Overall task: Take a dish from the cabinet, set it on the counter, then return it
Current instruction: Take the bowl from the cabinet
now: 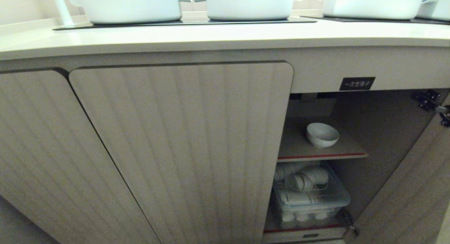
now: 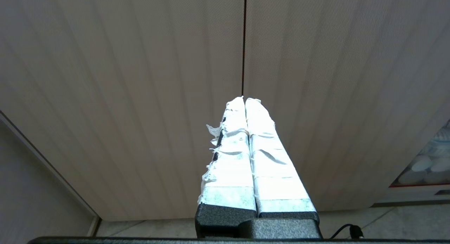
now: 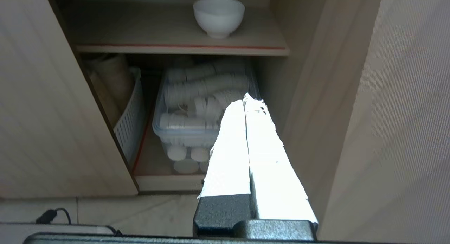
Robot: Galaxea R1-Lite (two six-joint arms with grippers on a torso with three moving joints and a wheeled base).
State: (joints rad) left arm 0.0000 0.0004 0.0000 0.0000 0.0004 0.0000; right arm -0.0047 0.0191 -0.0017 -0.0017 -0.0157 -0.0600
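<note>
Right wrist view: right gripper [image 3: 245, 98] pinched tight, holding nothing, with the dish [image 3: 218, 16] sitting beyond its tips on the cabinet [image 1: 182, 149] shelf. Left gripper [image 2: 244, 100] likewise closed and empty, facing fluted doors.

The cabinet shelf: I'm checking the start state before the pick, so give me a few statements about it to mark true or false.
1. The white bowl stands upright on the cabinet's upper shelf. True.
2. The right gripper is shut on the bowl. False: it is shut but empty, apart from the bowl.
3. A clear bin of white cups sits below the shelf. True.
4. The bowl rests on the counter. False: only large white pots show there.
5. The left gripper faces a closed door. True.
</note>
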